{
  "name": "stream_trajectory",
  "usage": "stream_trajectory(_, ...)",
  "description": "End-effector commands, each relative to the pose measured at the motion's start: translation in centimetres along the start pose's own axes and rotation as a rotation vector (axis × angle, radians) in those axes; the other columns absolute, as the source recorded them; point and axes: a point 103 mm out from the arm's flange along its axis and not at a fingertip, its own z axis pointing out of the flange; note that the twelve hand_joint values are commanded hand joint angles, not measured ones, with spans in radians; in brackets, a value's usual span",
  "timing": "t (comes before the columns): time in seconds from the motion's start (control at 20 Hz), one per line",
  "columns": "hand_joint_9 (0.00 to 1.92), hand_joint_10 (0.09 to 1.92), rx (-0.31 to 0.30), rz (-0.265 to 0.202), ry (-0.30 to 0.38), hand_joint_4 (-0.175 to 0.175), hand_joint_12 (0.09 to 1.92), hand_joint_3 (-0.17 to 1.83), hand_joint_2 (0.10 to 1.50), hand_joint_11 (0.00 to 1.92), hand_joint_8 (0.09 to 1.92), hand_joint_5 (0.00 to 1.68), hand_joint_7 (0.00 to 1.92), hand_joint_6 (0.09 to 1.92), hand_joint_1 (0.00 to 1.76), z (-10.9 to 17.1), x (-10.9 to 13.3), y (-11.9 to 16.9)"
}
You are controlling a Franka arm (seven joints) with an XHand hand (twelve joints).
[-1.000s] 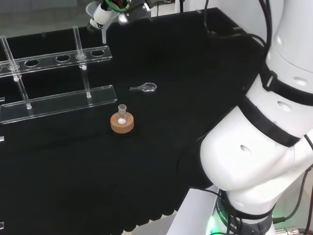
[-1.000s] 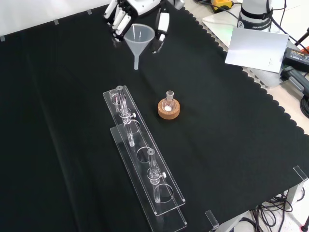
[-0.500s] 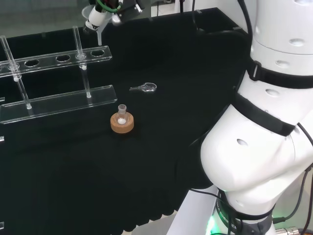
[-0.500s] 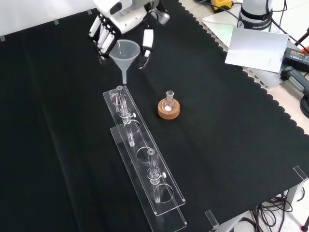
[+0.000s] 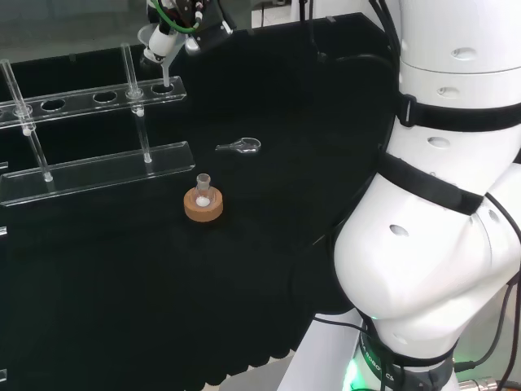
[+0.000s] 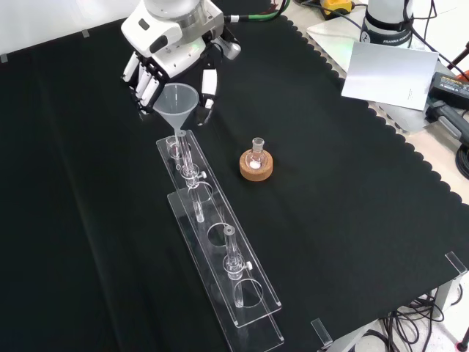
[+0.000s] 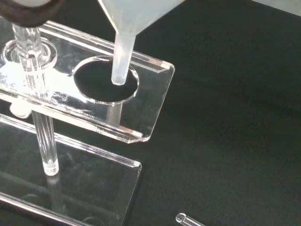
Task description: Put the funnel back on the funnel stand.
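The clear plastic funnel (image 6: 176,105) hangs upright in the hand (image 6: 165,33), whose fingers and thumb curl round its cone. Its stem tip (image 7: 118,75) sits just over the round end hole of the clear acrylic funnel stand (image 7: 146,89). In the front view the stand (image 6: 220,242) runs from the upper middle toward the lower right, and the funnel is above its far end. From the head view the funnel (image 5: 161,50) and the hand (image 5: 181,15) are at the top, over the right end hole of the stand (image 5: 98,167).
A small glass flask on a cork ring (image 6: 256,163) stands right of the stand in the front view. A clear glass stopper (image 5: 240,146) lies on the cloth. The arm's white links (image 5: 440,204) stand at the head view's right.
The hand has carried the funnel from beyond the stand's end to above its end hole, and lowered it so the stem tip is at the hole.
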Motion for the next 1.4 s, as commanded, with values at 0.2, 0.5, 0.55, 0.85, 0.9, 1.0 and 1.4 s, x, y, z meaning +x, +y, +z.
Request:
stream_trajectory(0.2,1.27,0.39,0.019,-0.026,-0.007,0.033,1.25,0.46,0.8,0.59,0.7,0.86,0.8,0.72,0.76,2.3,0.8,1.2)
stream_trajectory(0.5,1.23,0.4,0.046,-0.04,-0.02,0.027,1.25,0.46,0.79,0.59,0.71,0.84,0.77,0.74,0.76,3.8,1.3,1.8)
stream_trajectory(0.55,1.23,0.4,0.047,-0.039,-0.022,0.026,1.25,0.46,0.79,0.59,0.71,0.83,0.76,0.74,0.76,4.0,1.3,1.8)
stream_trajectory(0.85,1.0,0.42,0.074,-0.054,-0.028,-0.01,1.27,0.45,0.77,0.54,0.75,0.64,0.59,0.76,0.74,4.6,1.4,1.3)
stream_trajectory(0.9,0.91,0.45,0.085,-0.056,-0.012,-0.023,1.29,0.44,0.76,0.51,0.75,0.55,0.51,0.73,0.73,4.8,1.3,1.1)
stream_trajectory(1.0,0.59,0.52,0.096,-0.072,0.007,-0.041,1.34,0.39,0.72,0.37,0.71,0.35,0.23,0.47,0.65,5.1,1.2,0.5)
stream_trajectory(1.4,0.15,0.78,0.044,-0.098,0.032,-0.046,1.47,0.2,0.7,0.14,0.49,0.22,0.0,0.09,0.5,3.5,1.0,-3.5)
